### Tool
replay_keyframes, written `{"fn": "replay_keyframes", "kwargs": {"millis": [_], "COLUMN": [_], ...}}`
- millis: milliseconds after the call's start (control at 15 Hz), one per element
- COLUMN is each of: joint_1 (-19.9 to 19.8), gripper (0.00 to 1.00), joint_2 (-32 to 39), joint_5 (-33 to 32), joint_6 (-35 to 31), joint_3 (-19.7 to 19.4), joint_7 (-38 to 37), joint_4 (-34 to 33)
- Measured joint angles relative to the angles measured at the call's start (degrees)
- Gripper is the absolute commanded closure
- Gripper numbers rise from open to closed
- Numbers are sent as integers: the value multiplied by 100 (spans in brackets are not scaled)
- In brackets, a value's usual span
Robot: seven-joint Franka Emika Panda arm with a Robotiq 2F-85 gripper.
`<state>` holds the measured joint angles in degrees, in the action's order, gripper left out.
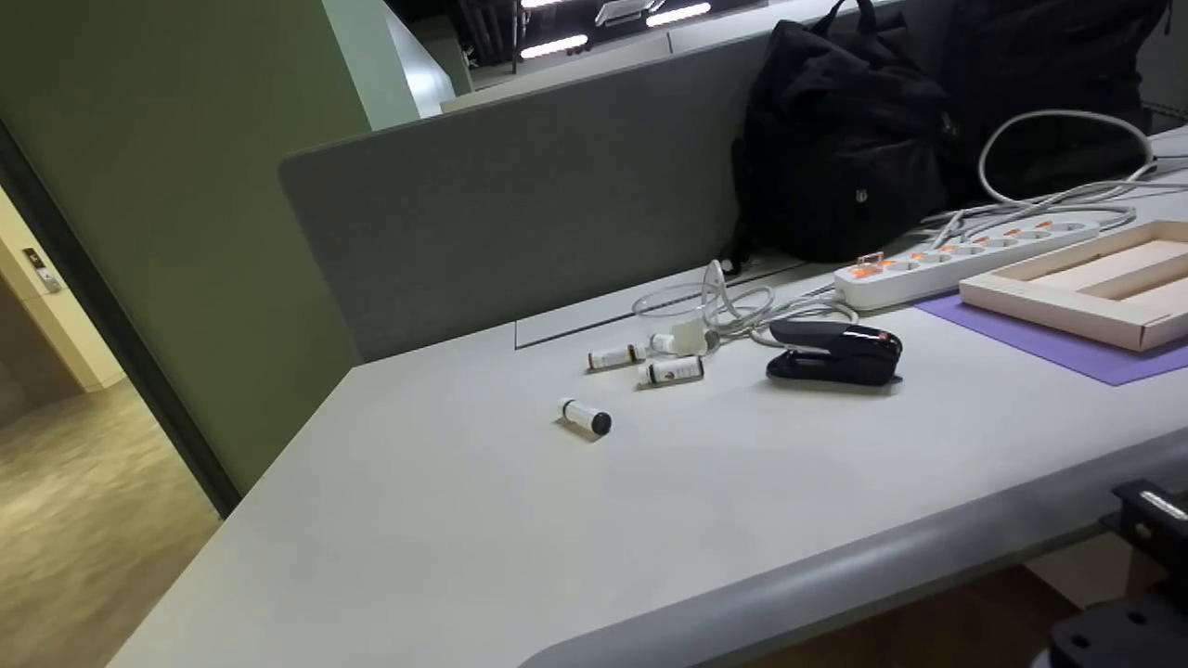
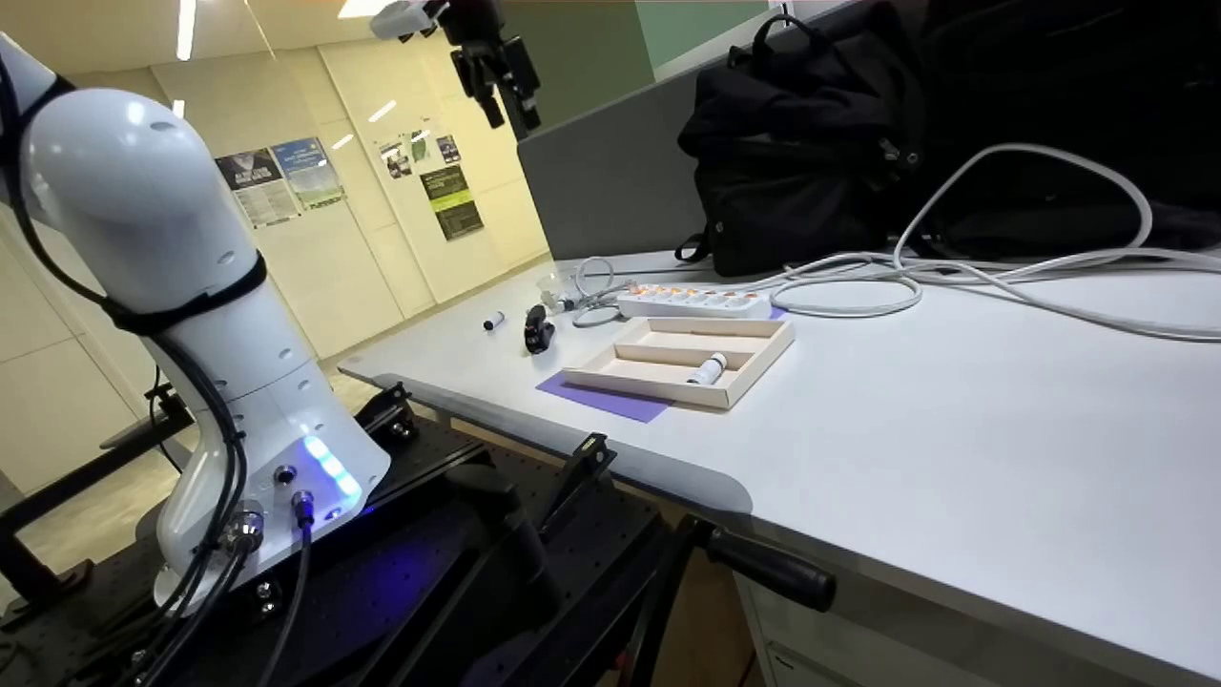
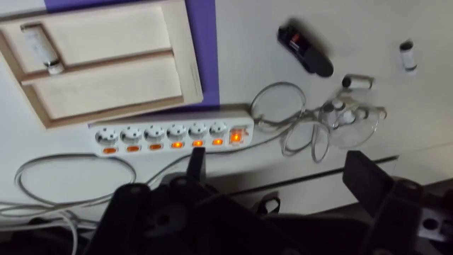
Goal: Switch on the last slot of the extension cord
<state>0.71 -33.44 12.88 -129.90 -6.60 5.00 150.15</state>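
The extension cord is a long white power strip lying on the desk in both exterior views [image 1: 891, 289] [image 2: 692, 303] and across the wrist view [image 3: 166, 146]. In the wrist view its large main switch [image 3: 236, 136] and the three small switches nearest it glow orange. The three small switches at the far end, including the last one [image 3: 109, 150], are unlit. A white cable [image 3: 21, 173] loops near that end. My gripper [image 3: 276, 154] is open with nothing between its fingers. In an exterior view the gripper [image 2: 506, 110] hangs high above the desk, apart from the strip.
A pale wooden tray [image 3: 193, 74] holding a small bottle [image 3: 41, 47] lies on a purple sheet [image 3: 208, 53] beside the strip. A black stapler [image 3: 305, 51], several small bottles and a clear cup [image 3: 368, 134] lie past the main-switch end. Black backpacks [image 1: 840, 139] stand behind.
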Motion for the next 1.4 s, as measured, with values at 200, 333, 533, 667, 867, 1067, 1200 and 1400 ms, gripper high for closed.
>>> {"fn": "replay_keyframes", "kwargs": {"millis": [200,333,533,667,867,1067,1200,1400], "joint_1": [-90,-115,-167,-295,-567,-771,-883,-942], "gripper": [0,25,41,55,76,96,100,100], "joint_2": [319,758,1666,2380,3411,4248,4660,5137], "joint_5": [126,167,168,168,99,56,60,0], "joint_6": [-1254,-1967,-2372,-2363,-2286,-1962,-1624,-1368], "joint_3": [-146,-367,-668,-767,-753,-657,-540,-440], "joint_7": [29,183,305,303,281,264,261,162], "joint_4": [-38,-185,-758,-1323,-2130,-2760,-3065,-3292]}}
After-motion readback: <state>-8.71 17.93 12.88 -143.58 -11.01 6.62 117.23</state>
